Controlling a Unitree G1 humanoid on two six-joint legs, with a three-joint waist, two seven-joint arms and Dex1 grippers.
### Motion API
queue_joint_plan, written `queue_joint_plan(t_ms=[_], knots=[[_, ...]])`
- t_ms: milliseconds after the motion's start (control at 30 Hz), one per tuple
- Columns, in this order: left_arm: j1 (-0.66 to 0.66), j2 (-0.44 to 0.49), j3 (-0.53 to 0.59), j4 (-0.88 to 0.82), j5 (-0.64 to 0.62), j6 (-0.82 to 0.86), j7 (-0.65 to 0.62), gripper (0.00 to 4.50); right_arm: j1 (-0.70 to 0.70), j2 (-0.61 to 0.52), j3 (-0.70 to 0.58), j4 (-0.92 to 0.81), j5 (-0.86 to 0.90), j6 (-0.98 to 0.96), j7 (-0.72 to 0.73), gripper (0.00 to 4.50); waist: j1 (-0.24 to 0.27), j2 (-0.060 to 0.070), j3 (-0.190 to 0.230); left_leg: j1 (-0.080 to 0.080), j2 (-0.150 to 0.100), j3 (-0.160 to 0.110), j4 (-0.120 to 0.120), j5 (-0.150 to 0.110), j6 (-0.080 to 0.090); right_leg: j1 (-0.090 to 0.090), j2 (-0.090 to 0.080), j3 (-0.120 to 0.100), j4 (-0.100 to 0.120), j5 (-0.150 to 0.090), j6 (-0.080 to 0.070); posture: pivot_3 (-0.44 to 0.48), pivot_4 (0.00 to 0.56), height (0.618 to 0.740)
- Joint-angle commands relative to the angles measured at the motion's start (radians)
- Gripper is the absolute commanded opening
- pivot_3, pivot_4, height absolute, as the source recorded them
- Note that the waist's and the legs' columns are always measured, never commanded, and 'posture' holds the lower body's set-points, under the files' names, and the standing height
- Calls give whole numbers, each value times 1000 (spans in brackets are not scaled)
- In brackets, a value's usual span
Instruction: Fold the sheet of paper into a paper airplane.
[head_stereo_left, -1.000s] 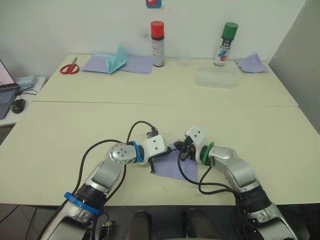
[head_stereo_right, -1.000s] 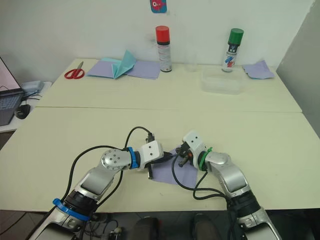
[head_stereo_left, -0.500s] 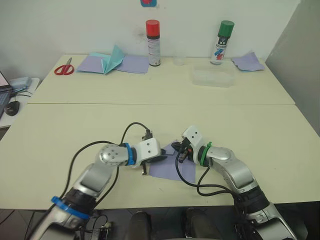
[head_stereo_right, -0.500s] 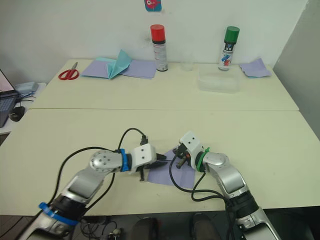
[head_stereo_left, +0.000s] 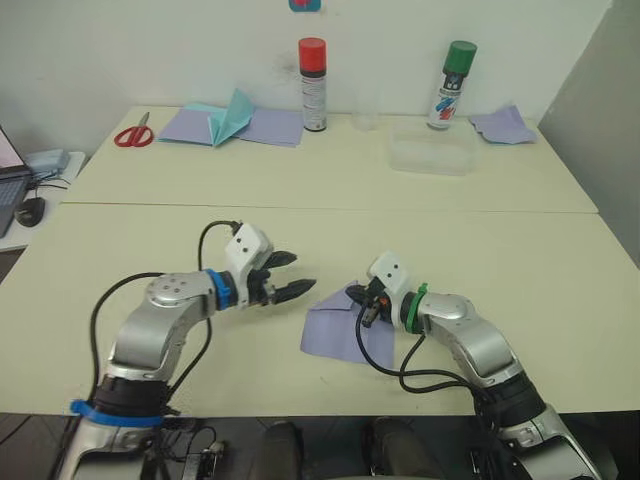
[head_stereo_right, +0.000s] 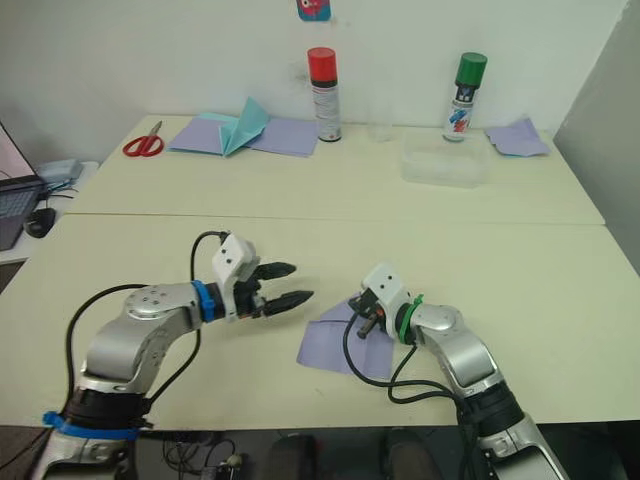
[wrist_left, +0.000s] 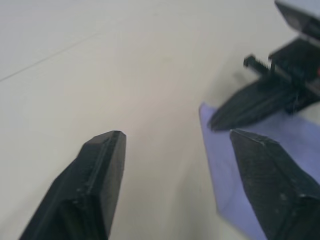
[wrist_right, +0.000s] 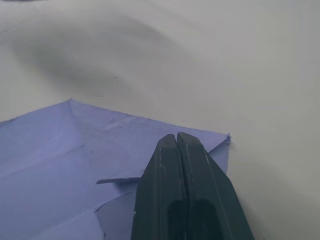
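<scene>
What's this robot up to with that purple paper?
It is folding a sheet of paper into an airplane on the table. The right gripper, fingers shut, presses down on the creased sheet. The left gripper hovers open beside it, off the paper. No airplane shape yet.

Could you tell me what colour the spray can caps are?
Red cap and green cap, clearest in the left eye view.
</scene>
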Motion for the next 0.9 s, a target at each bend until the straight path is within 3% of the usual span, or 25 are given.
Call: queue_joint_plan(t_ms=[33,267,533,767,900], knots=[[-11,-29,-39,-5,20,-12,41,2275,32,-21,32,18,-14,24,16,0,-1,0,0,0,0,0,0,0,0,0,0,0,0,0,0,0,150,740],[16,-52,-159,52,108,-70,58,21,36,-20,30,11,-13,30,8,0,-1,0,0,1,0,-2,-1,0,0,0,3,1,1,0,-1,0,150,740],[9,-63,-209,120,151,-96,41,21,44,-17,29,1,-13,36,-1,0,-1,0,0,1,0,-2,0,0,0,1,3,1,1,0,-1,0,150,740],[85,32,-209,32,162,-66,17,21,46,-14,27,-5,-12,39,-12,0,-3,0,-1,2,0,-1,-1,0,0,1,3,1,2,-1,-1,0,150,740],[80,38,-215,36,159,-52,18,21,51,-6,31,-8,-13,44,-20,0,-2,0,-1,3,1,-2,-1,0,0,1,3,1,2,-1,-2,0,150,740]])
